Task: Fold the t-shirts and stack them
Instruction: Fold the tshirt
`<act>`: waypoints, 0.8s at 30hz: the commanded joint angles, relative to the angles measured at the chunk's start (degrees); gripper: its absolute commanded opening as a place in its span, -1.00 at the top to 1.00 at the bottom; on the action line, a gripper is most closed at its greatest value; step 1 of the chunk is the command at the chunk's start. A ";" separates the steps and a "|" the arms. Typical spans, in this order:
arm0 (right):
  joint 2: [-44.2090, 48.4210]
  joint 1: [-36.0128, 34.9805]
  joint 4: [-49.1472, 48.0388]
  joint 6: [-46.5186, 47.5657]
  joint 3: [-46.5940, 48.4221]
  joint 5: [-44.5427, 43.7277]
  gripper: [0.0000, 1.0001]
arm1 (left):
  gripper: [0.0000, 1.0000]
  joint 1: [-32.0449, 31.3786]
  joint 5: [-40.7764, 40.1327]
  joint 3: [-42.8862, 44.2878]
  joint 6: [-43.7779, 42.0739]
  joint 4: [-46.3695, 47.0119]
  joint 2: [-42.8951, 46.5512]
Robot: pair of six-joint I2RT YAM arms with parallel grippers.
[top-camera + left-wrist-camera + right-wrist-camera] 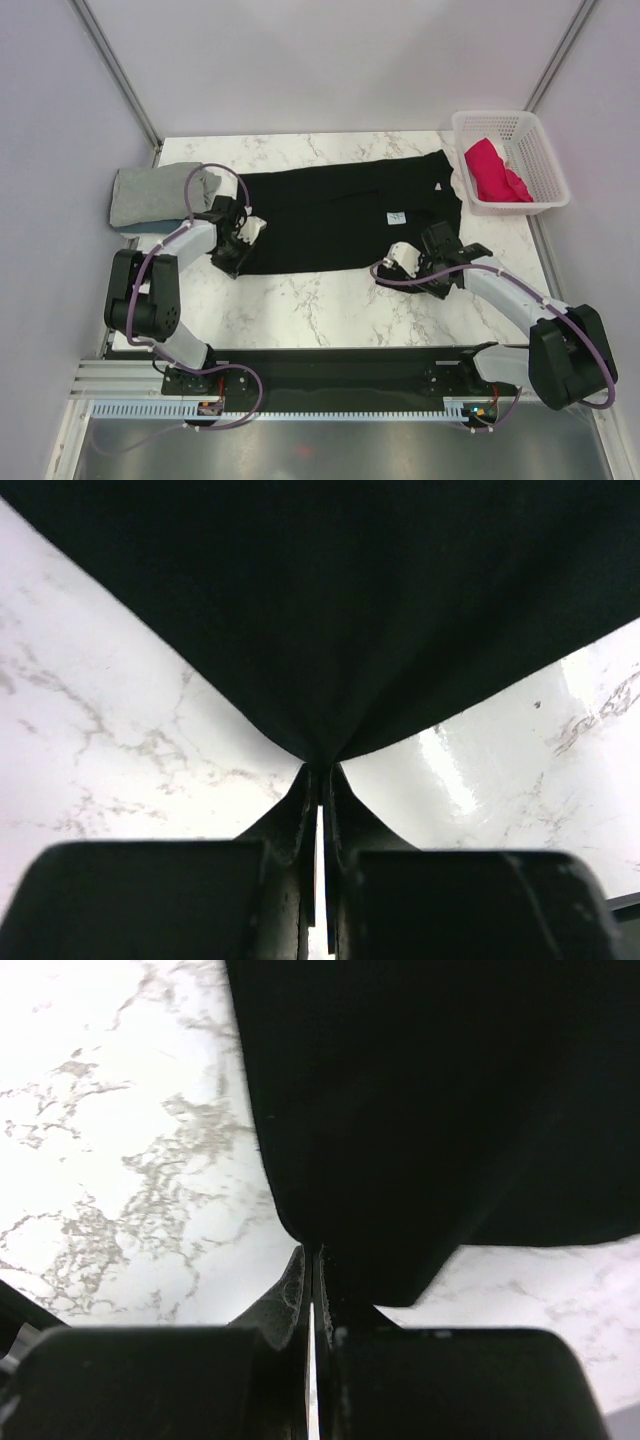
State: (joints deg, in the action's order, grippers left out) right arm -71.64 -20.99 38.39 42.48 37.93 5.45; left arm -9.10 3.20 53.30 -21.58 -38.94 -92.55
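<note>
The large black t-shirt [340, 215] lies spread across the middle of the marble table, its small white neck label [396, 216] at right of centre. My left gripper [232, 256] is shut on the shirt's near-left corner; in the left wrist view the black cloth [330, 610] fans out from my closed gripper [321, 772]. My right gripper [438, 250] is shut on the shirt's near-right edge; in the right wrist view the cloth [440, 1110] hangs from my closed gripper [313, 1255]. A folded grey t-shirt [155, 193] lies at the far left. A crimson-pink t-shirt [494, 170] sits in the basket.
The white lattice basket [540, 150] stands at the far right corner. Bare marble table [320, 305] stretches between the black shirt and the arm bases. Grey walls enclose the table on the left, back and right.
</note>
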 commanded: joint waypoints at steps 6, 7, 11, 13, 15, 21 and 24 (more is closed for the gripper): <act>1.59 4.55 3.09 -1.08 14.96 -0.53 1.00 | 0.96 0.84 -3.11 7.24 -9.53 -3.24 6.16; 1.15 5.08 3.09 -1.26 16.37 -0.44 1.00 | 0.96 0.84 -3.11 8.30 -9.62 -3.68 5.98; -1.57 7.36 2.31 -1.70 24.79 0.00 1.00 | 0.96 0.84 -3.03 13.49 -10.49 -5.00 4.67; -2.71 7.90 1.60 -1.70 28.23 -0.09 1.00 | 0.96 0.84 -3.03 16.48 -11.11 -5.71 3.18; -4.81 8.60 0.11 -1.61 30.17 -0.53 1.00 | 0.96 0.93 -3.03 19.54 -11.72 -6.32 1.95; -13.25 9.74 -5.34 -0.82 37.20 -1.67 1.00 | 0.96 2.51 -2.15 28.25 -12.61 -8.61 -6.66; -20.19 10.27 -7.54 -0.56 42.74 -1.76 1.00 | 0.96 4.09 -1.54 33.95 -12.26 -10.10 -11.75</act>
State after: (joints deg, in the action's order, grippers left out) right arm -87.42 -11.31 35.55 41.76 75.68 4.36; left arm -6.90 1.56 81.12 -31.53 -46.24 -100.36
